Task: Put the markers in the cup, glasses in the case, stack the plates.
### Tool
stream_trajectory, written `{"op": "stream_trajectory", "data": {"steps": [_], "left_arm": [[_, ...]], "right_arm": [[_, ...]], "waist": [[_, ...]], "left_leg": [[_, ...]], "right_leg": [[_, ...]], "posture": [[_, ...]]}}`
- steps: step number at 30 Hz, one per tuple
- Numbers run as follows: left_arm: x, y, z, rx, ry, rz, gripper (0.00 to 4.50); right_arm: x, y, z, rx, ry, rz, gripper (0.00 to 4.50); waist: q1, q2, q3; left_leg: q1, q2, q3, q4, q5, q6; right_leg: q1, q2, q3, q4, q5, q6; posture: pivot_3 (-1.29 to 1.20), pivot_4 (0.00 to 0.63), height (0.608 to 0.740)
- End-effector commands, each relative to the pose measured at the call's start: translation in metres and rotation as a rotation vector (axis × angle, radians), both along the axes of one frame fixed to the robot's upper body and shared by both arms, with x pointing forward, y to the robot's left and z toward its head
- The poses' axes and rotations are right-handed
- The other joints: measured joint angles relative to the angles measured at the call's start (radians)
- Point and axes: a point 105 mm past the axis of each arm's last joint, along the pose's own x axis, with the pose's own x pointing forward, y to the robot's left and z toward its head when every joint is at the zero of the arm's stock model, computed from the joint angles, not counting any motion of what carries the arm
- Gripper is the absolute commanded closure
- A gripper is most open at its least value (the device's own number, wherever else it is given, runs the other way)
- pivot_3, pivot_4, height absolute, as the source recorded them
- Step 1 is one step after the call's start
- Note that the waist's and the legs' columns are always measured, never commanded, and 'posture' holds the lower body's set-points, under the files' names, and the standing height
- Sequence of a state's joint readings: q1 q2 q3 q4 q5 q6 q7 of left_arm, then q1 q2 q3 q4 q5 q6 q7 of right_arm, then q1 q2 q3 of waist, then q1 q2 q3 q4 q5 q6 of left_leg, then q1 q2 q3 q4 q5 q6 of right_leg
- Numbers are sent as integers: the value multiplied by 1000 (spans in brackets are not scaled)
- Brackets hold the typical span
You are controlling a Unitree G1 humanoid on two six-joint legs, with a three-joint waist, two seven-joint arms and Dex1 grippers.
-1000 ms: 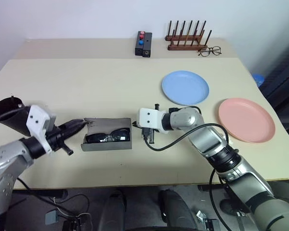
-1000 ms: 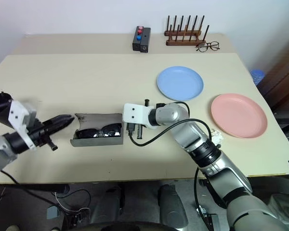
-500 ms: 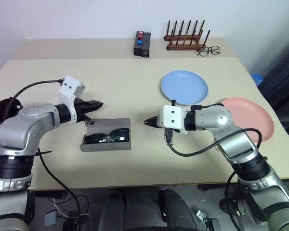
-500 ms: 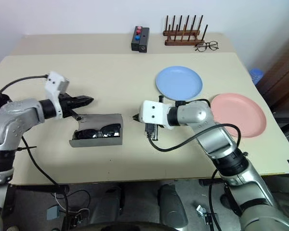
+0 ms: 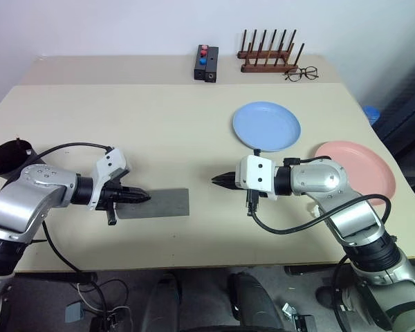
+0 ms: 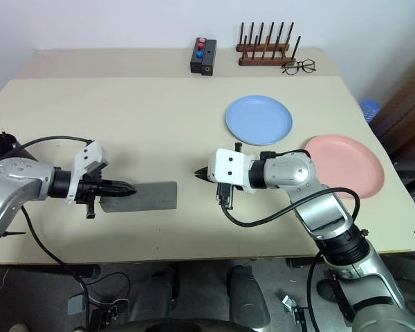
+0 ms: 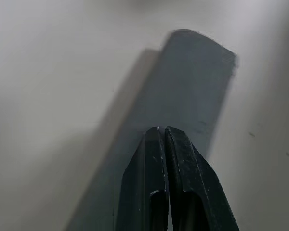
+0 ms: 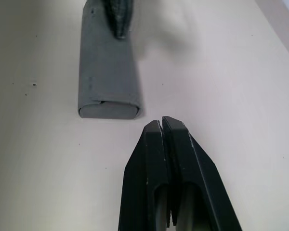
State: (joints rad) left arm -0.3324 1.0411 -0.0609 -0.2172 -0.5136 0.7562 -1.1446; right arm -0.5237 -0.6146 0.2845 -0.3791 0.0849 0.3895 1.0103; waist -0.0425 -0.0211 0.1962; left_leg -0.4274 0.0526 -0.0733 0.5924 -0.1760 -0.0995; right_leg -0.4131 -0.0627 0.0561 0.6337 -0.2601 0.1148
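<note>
The grey case lies closed near the table's front, so the glasses are hidden inside it. My left gripper is shut, and its tips rest on the left end of the case's lid. Pointing left at the case from a short way to its right is my right gripper, shut and holding nothing. The black cup stands at the far left edge. The markers are hidden. The light blue plate and the pink plate lie apart on the right.
A small black box with red and blue buttons, a wooden peg rack and wire-framed eyeglasses stand along the back of the table. My right arm reaches across in front of the pink plate.
The case's lid has gone from open to shut. My left gripper swung up over it and came down onto the lid. My right gripper drew back to the right, away from the case.
</note>
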Motion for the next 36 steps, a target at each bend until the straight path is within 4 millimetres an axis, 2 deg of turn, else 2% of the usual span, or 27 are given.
{"op": "stream_trajectory", "data": {"steps": [1,4,7,8,11,14,20,27,30,34,36], "left_arm": [[-11,-1,-2,36,-21,-31,4399],[-8,-6,5,-27,-99,-31,4399],[13,-17,49,-300,-277,69,4399],[16,-18,57,-350,-304,90,4399],[2,-24,61,-378,-331,45,4399],[-12,-28,51,-359,-319,24,4500],[-25,-36,47,-396,-313,24,4500],[-38,-43,37,-430,-310,2,4500],[-41,-45,34,-440,-318,-5,4500],[-44,-46,27,-437,-319,-11,4500],[-46,-46,24,-436,-318,-13,4500]], "right_arm": [[1,1,13,20,-51,10,4500],[6,0,11,16,-52,-4,4500],[30,-15,8,-21,-90,-127,4500],[38,-20,8,-31,-102,-164,4500],[59,-38,2,-74,-60,-274,4500],[79,-58,-3,-122,-65,-398,3657],[102,-96,-21,-274,-138,-553,878],[124,-119,-39,-348,-183,-666,878],[128,-121,-42,-352,-193,-667,1677],[129,-119,-41,-343,-210,-663,3751],[130,-120,-40,-342,-219,-664,4455]], "waist": [[-1,0,0],[-1,0,0],[7,-1,1],[8,-2,0],[0,-2,0],[-4,-1,0],[1,-1,0],[-2,-1,0],[1,-1,0],[-1,-1,0],[-2,-1,0]], "left_leg": [[0,0,0,0,0,0],[0,0,0,0,0,0],[0,0,0,2,0,0],[-1,0,0,4,0,0],[0,0,0,4,0,0],[1,0,0,1,0,0],[1,0,0,2,0,0],[1,0,0,3,0,0],[2,-1,0,4,0,0],[2,-1,0,4,0,0],[2,-1,0,3,0,0]], "right_leg": [[0,0,0,0,0,0],[0,0,0,0,0,0],[1,0,0,0,0,0],[1,0,0,1,0,0],[2,0,0,0,1,0],[1,0,0,0,0,0],[2,0,0,1,0,0],[3,0,0,0,1,0],[4,0,0,0,1,-1],[4,0,0,0,1,-1],[4,0,0,0,1,-1]], "posture": [[0,150,738],[0,150,738],[0,150,738],[0,150,738],[0,150,738],[0,150,738],[0,150,738],[0,150,738],[0,150,738],[0,150,738],[0,150,738]]}}
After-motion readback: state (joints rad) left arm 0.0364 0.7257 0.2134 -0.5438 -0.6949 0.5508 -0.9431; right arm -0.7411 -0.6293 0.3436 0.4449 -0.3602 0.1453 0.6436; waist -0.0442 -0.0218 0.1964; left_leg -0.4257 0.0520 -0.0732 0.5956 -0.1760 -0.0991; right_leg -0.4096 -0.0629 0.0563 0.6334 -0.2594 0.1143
